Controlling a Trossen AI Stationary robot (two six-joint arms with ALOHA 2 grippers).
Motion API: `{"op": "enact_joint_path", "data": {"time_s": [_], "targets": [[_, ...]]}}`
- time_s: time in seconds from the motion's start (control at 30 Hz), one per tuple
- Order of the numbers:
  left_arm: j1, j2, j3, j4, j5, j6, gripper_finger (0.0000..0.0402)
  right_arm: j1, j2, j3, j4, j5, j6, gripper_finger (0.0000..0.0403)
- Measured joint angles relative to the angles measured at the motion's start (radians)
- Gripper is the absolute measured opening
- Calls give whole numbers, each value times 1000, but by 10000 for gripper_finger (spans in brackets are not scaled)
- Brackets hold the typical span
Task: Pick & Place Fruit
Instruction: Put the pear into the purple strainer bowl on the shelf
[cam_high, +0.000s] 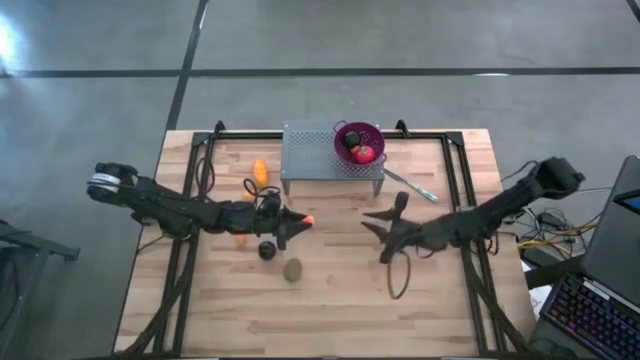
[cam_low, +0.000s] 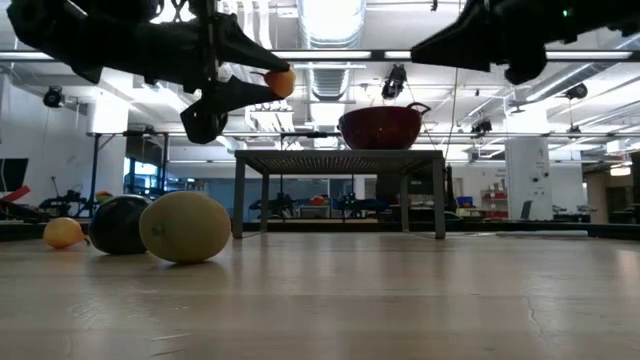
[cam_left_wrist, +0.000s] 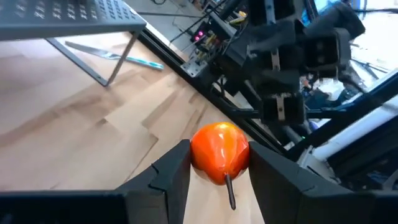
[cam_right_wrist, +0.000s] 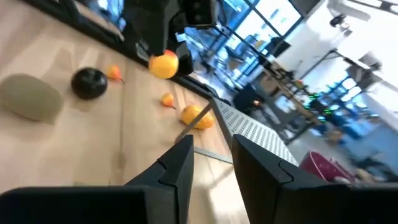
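Above the middle of the wooden counter (cam_high: 330, 300), the left gripper (cam_high: 303, 221) is clenched on a small orange ball (cam_left_wrist: 219, 151), holding it clear of the surface with its dark stem hanging down between the fingers (cam_left_wrist: 171, 174). Just beside that arm, on the counter, lie a near-black round (cam_high: 266, 250) and a brown-green oval (cam_high: 292, 269), with the elongated orange fruit (cam_high: 260, 171) farther back, next to the perforated metal stand (cam_high: 330, 152). On the stand sits the purple bowl (cam_high: 358, 142), holding a red fruit (cam_high: 364, 153) and what looks like a dark one, though that is hard to make out. A thin silver utensil (cam_high: 410, 185) lies beside the stand. The right gripper (cam_high: 382, 221) hovers well apart from the ball, released, its fingers (cam_right_wrist: 177, 165) parted with nothing between them.
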Motion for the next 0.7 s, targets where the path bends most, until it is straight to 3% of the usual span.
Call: {"op": "enact_joint_path", "data": {"time_s": [0.23,0.47,0.7], "targets": [[25,0,0,30,123,-48,156,85,225,169,-1,167,-47,129],[25,0,1,137,298,-53,156,116,354,323,0,177,-73,170],[26,15,1,151,305,-26,156,120,430,414,-1,174,-123,207]]}}
